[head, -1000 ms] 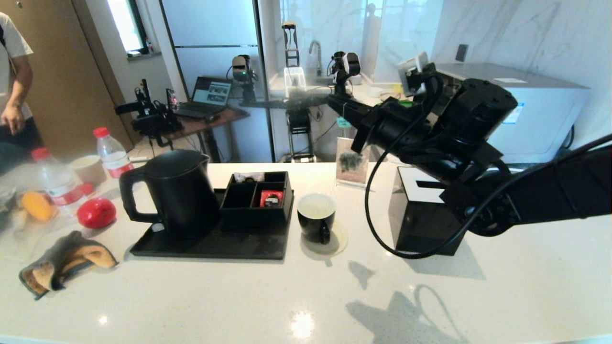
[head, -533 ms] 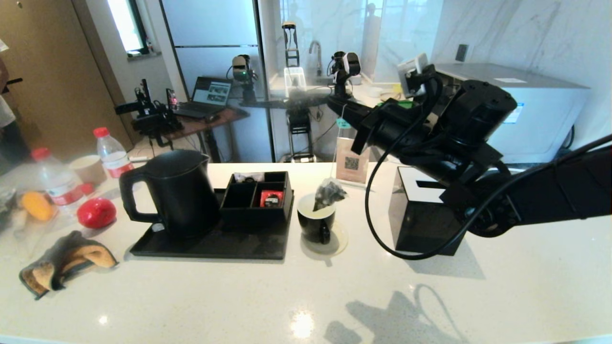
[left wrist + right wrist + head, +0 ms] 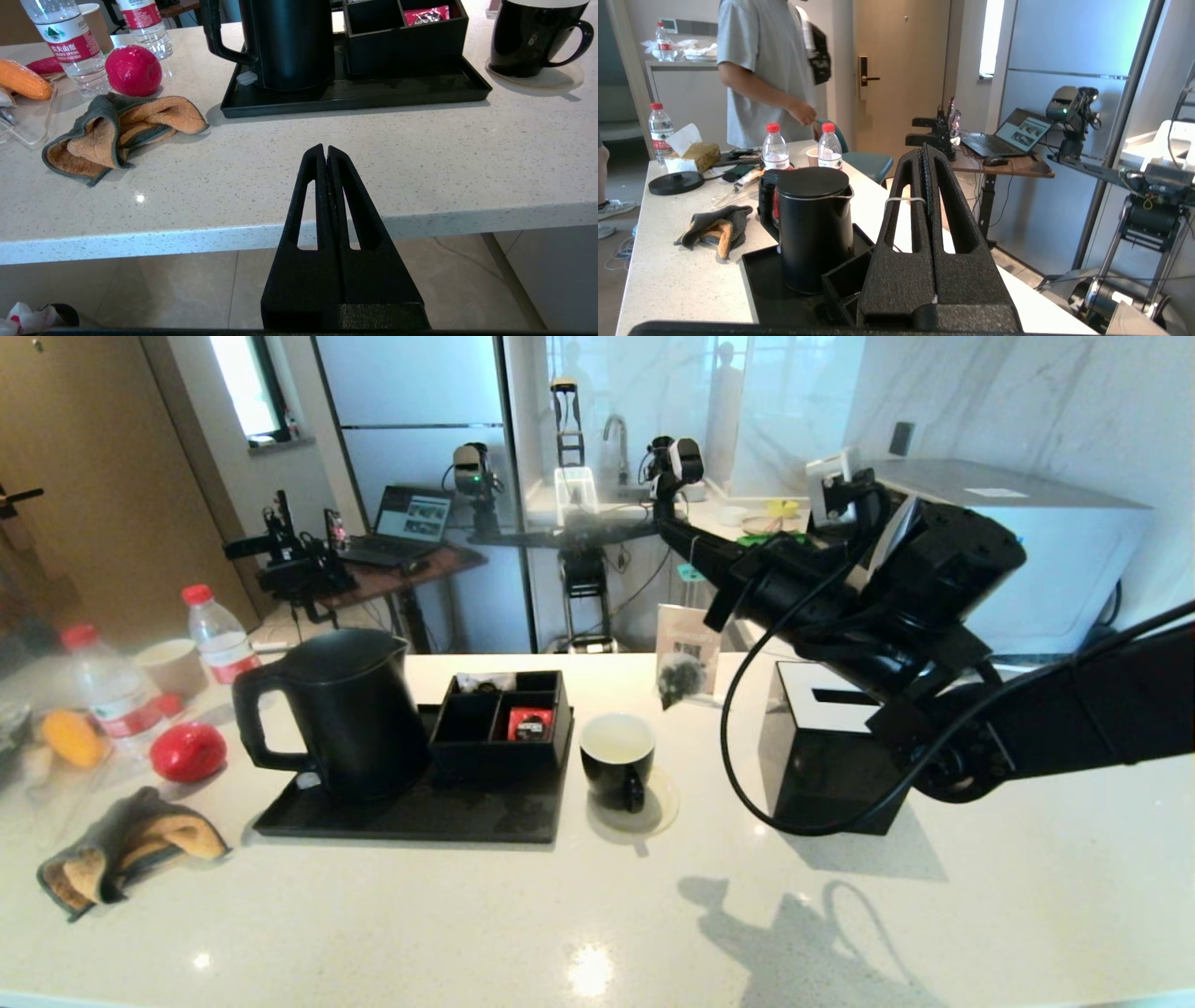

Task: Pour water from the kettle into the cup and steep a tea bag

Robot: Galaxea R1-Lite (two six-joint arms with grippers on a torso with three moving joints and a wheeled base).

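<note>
R gripper (image 3: 924, 154) raised, fingers pinched; L gripper (image 3: 325, 151) closed, low.

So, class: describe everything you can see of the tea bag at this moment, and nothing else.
The tea bag is a small translucent pouch of dark leaves. It hangs in the air on a thin white string pinched between the shut fingers of the right gripper. It dangles above the counter, up and to the right of the cup, touching neither. Its tag cannot be made out.

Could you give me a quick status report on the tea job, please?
Right gripper shut on the string, raised beyond the cup. Tea bag dangles clear of it. Left gripper shut, idle at the counter edge. Nothing in the way.
</note>
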